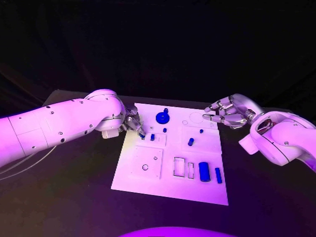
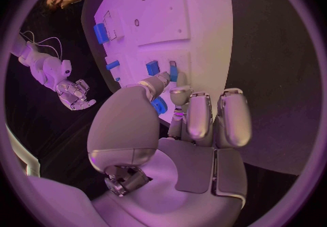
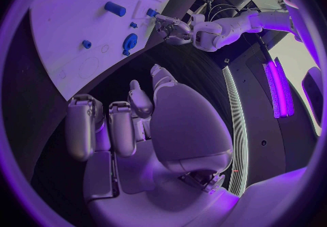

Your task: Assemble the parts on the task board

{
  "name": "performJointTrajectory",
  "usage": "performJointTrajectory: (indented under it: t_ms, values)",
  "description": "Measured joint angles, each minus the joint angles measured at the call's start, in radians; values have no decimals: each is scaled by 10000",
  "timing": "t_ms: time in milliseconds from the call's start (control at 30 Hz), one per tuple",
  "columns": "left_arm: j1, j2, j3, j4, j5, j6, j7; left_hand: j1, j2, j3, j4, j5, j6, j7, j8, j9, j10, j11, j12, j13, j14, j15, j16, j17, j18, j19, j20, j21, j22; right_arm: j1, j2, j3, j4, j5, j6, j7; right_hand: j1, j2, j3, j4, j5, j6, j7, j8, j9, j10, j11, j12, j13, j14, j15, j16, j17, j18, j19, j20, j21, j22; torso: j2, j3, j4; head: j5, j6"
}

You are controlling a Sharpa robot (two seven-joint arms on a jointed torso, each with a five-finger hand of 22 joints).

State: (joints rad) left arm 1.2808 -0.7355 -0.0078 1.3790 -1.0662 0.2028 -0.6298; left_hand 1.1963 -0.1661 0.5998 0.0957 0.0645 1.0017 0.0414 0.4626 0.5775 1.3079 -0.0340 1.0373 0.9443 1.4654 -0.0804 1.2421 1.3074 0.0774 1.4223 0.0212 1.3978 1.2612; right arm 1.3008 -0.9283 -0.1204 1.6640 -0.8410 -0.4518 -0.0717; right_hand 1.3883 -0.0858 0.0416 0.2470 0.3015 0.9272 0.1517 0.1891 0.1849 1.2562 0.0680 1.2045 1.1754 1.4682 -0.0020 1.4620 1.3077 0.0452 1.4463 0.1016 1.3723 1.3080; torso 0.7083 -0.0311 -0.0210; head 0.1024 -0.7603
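The left hand has its fingertips down at the task board's left edge, pinching or touching a small blue part beside a second one; whether it truly grips it I cannot tell. The step looks like seating that piece, so a slow, straight press with a steady wrist seems wise. The blue gear stands just beside, leaving little room towards the far edge. The right hand hovers off the board's far right corner, fingers loosely curled and holding nothing, well apart. Blue blocks lie near the front edge.
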Motion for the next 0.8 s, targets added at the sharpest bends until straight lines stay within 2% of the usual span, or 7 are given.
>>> performJointTrajectory:
  t_ms: [267, 800]
  values:
    - [-2, -25, -2, 30, -19, 84, -18, -130, -29, 63, -9, -3, 67, -2, 0, 17, 5, 4, 0, 2, -1, 1, 0, -1, -1, 0, 0, 0, 12, -2, 3, 0, -1, 2, 0, 0, 0, 0, 0, 0, 0, 0, 0, 0, 0, 0, 0, 0, 0, 0, 0, 0, -1, 0, 0, 0, 1, -1, -5, 0, -5, 6, -67]
    - [-7, -36, -7, 93, -55, 206, -50, -156, -54, 66, -12, -10, 67, -2, 41, 14, 18, 17, 0, -12, -2, 2, 0, -1, 0, 0, 0, 0, 10, -3, -4, 0, -2, 9, 3, 0, 0, 0, 0, 0, 0, 0, 0, 0, 0, 0, 0, 0, 0, 0, 0, 0, -2, 0, 0, 0, 1, -3, -5, 0, -3, -13, -101]
